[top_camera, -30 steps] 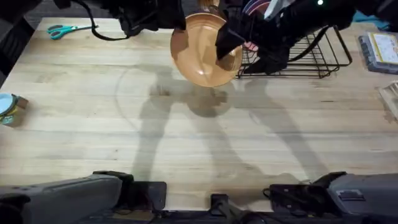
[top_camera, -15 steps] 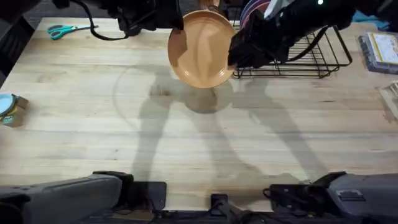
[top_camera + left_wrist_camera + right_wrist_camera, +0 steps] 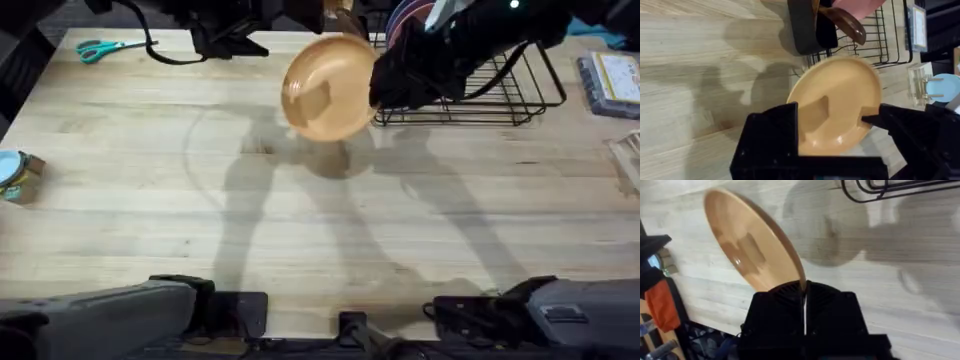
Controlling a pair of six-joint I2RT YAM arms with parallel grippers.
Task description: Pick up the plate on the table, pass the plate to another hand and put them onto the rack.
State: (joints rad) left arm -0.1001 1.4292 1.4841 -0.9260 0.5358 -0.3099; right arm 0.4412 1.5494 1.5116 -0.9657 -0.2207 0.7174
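The orange-tan plate (image 3: 328, 88) hangs tilted above the far middle of the table (image 3: 300, 220), just left of the black wire rack (image 3: 490, 95). My right gripper (image 3: 381, 84) is shut on the plate's right rim. In the right wrist view that rim (image 3: 790, 265) runs straight into the closed right gripper (image 3: 803, 287). My left gripper (image 3: 243, 42) stands open to the left of the plate, apart from it. In the left wrist view the plate (image 3: 840, 100) lies beyond the spread left gripper (image 3: 829, 114).
A pink plate (image 3: 402, 14) stands in the rack's left end. A black utensil holder (image 3: 807, 25) with a wooden spoon (image 3: 846, 25) sits beside it. Scissors (image 3: 100, 47) lie far left, a small tin (image 3: 15, 175) at the left edge, a box (image 3: 610, 80) far right.
The left gripper let go of the plate and drew back to the left. The plate, now held by the right gripper alone, shifted slightly right.
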